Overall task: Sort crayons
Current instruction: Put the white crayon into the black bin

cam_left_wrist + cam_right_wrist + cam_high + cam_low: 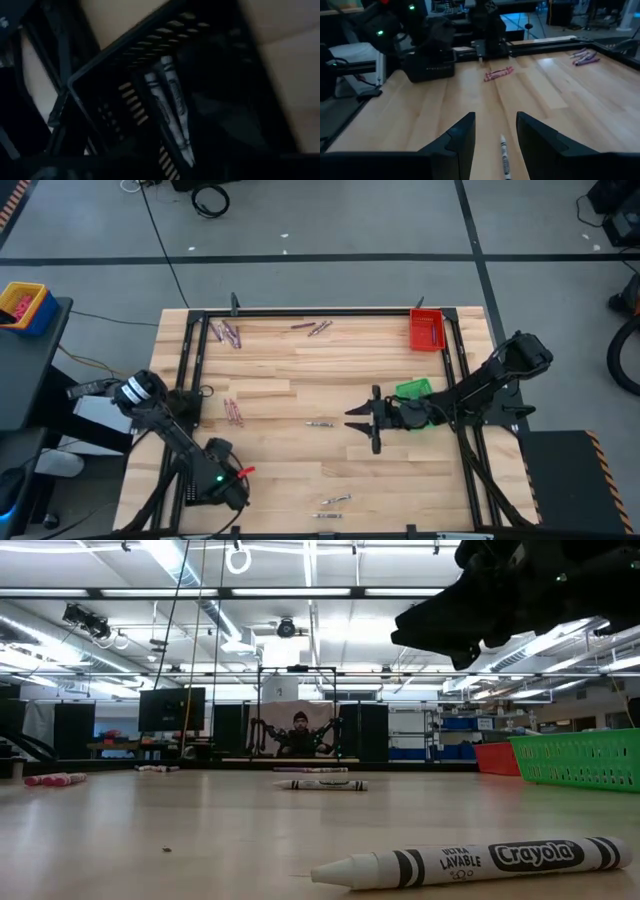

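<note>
A wooden bench (pixel 300 395) seen from above, with crayons scattered across it. Nearest the front edge lie two pale crayons (pixel 333 501), right of centre. At the front left, the left end effector (pixel 165 165) hangs over a black tray (pixel 100 100) that holds two pale crayons (pixel 170 107); I cannot tell how far its fingers are apart. Mid-bench, the right end effector (pixel 362 420) points left with its fingers partly open and holding nothing, a pale crayon (pixel 504 152) lying on the wood just ahead between them. A red pair (pixel 233 411) lies to the left. A green tray (pixel 413 389) sits just behind the right arm. At the far edge are purplish crayons (pixel 228 332) on the left, more (pixel 314 327) at centre, and a red tray (pixel 426 329) at the right.
</note>
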### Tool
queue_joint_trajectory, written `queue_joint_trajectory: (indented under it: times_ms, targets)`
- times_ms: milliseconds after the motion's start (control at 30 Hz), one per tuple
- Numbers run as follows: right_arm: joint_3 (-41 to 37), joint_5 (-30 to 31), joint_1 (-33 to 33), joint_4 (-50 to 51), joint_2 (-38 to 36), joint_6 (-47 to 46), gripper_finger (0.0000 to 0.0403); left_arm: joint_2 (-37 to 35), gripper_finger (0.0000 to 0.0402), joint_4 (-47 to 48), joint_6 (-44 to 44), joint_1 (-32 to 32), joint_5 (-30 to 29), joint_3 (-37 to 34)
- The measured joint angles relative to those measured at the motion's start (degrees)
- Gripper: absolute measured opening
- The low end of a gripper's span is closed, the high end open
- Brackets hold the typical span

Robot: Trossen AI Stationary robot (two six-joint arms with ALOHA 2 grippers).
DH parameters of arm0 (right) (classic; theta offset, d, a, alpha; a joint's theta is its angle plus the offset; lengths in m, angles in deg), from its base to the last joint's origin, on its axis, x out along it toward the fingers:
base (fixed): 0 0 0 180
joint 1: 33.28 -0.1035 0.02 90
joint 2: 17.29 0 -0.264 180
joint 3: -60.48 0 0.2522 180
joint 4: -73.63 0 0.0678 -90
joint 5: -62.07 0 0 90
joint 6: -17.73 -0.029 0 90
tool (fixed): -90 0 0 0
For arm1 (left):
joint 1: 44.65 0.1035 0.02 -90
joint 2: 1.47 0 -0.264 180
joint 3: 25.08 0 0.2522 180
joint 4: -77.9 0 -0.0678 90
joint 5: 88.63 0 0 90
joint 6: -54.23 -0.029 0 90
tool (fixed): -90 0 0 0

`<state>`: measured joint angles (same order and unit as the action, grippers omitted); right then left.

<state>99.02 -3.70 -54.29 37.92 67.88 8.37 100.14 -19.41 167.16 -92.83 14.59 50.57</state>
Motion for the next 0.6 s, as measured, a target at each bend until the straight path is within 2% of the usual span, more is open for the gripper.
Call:
queue_joint_trajectory:
  times_ms: [133, 200, 300, 367, 467, 500, 600]
  targets:
    - [0.0, 0.0, -1.1, 0.0, 0.0, -0.2, 0.0147, -1.9, 0.0152, 0.4, -6.0, 2.1, -0.2, 2.6]
    - [0.0, 0.0, -1.5, 0.0, 0.0, -0.2, 0.0147, -3.5, 0.0165, 1.5, -7.9, 3.3, -3.1, 4.2]
    - [0.0, 0.0, -1.7, 0.0, 0.0, -0.2, 0.0147, -5.8, 0.0176, 3.3, -11.1, 5.3, -12.9, 7.0]
    - [0.0, 0.0, -1.7, 0.0, 0.0, -0.2, 0.0147, -7.4, 0.0177, 3.1, -14.5, 6.8, -21.8, 8.7]
    - [0.0, 0.0, -1.7, -0.1, 0.0, -0.2, 0.0147, -8.3, 0.0175, 0.4, -24.2, 9.5, -36.4, 9.8]
    - [0.0, 0.0, -1.7, -0.1, 0.0, -0.1, 0.0147, -8.4, 0.0174, -1.9, -28.7, 10.9, -39.1, 9.8]
    - [0.0, 0.1, -1.7, -0.1, 0.0, -0.1, 0.0147, -7.4, 0.0169, -11.0, -43.3, 17.1, -40.5, 9.8]
